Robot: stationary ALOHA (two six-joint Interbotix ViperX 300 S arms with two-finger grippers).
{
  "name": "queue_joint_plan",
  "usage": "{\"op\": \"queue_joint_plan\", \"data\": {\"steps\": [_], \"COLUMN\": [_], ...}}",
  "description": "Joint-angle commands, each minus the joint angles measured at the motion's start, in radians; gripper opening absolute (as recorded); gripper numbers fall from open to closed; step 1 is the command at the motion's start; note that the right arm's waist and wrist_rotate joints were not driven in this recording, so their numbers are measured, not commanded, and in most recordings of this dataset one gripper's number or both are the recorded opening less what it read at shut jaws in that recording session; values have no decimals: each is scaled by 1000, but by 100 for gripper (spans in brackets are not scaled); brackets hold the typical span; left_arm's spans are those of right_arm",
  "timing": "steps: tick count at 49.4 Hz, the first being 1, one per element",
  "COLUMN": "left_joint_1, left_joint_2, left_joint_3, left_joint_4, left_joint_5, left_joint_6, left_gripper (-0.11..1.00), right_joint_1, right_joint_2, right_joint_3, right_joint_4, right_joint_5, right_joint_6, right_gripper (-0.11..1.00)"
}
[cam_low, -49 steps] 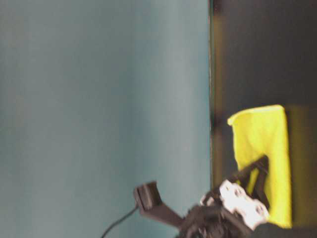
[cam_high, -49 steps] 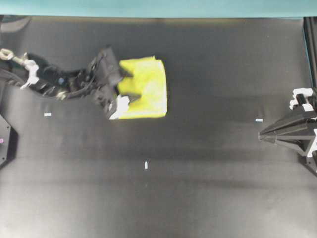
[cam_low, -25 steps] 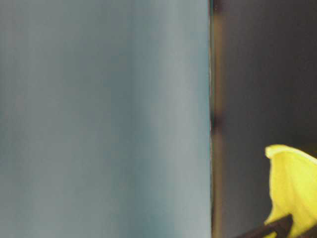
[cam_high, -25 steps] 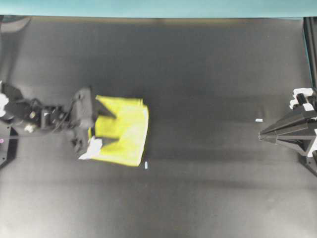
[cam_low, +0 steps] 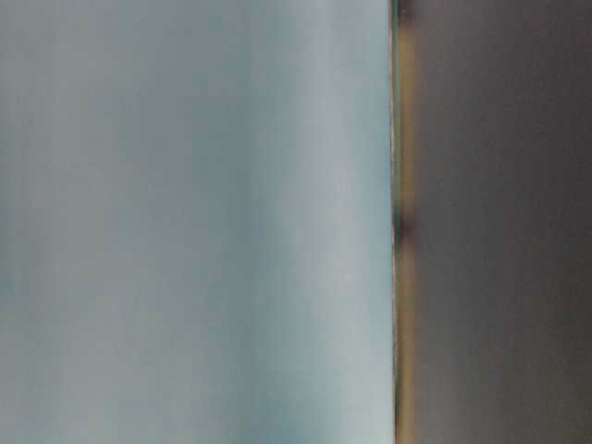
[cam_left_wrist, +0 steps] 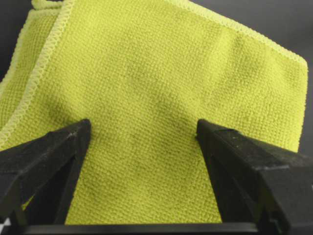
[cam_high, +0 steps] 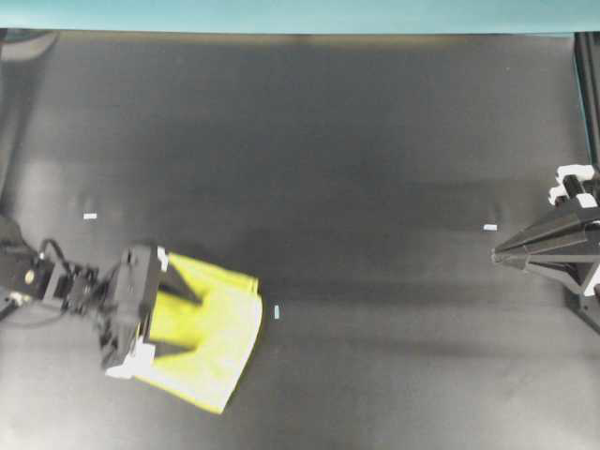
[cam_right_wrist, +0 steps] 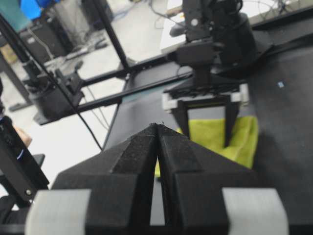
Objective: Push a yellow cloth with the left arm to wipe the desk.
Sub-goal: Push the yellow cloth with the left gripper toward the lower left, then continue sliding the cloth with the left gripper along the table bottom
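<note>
The yellow cloth [cam_high: 220,342] lies flat on the black desk [cam_high: 375,141] at the front left, slightly askew. My left gripper [cam_high: 195,325] is open, its two black fingers [cam_left_wrist: 49,152] spread and resting on top of the cloth [cam_left_wrist: 161,83], which fills the left wrist view. It grips nothing. My right gripper [cam_high: 497,253] is shut and empty at the desk's right edge, far from the cloth. The right wrist view shows its closed tips [cam_right_wrist: 158,126], with the cloth [cam_right_wrist: 244,142] and the left gripper [cam_right_wrist: 206,128] beyond. The table-level view shows no cloth.
Small white tape marks lie on the desk, one at the left [cam_high: 90,216], one beside the cloth [cam_high: 277,311], one at the right [cam_high: 489,227]. A teal strip [cam_high: 300,14] runs along the back edge. A black frame post [cam_high: 586,94] stands at the right.
My left gripper has slid the cloth from the back left towards the front left, turning it a little. The cloth has left the table-level view. The right arm has not moved.
</note>
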Motion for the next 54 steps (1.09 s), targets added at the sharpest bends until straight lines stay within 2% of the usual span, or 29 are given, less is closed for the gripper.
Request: {"op": "queue_joint_plan", "data": {"steps": [1,15,26,37,54], "left_joint_1": [-63,-170,-172,-163,-147], "left_joint_2": [-5,-6,-14,-66,-279], "left_joint_3": [-14,-26,-41,-49,-54], "left_joint_4": [5,5,5,5,5], "left_joint_5": [2,6,18,32,175], "left_joint_6": [-5,-5,25,114,130], "left_gripper": [84,84,84,84,84], "right_joint_1": [0,0,0,0,0], "right_joint_2": [2,2,2,-12,-29], "right_joint_3": [-8,-8,-8,-9,-11], "right_joint_4": [2,2,2,2,2], "right_joint_5": [-11,-12,-14,-11,17], "right_joint_6": [0,0,0,2,2], "right_gripper": [-1,-1,-1,-1,-1]}}
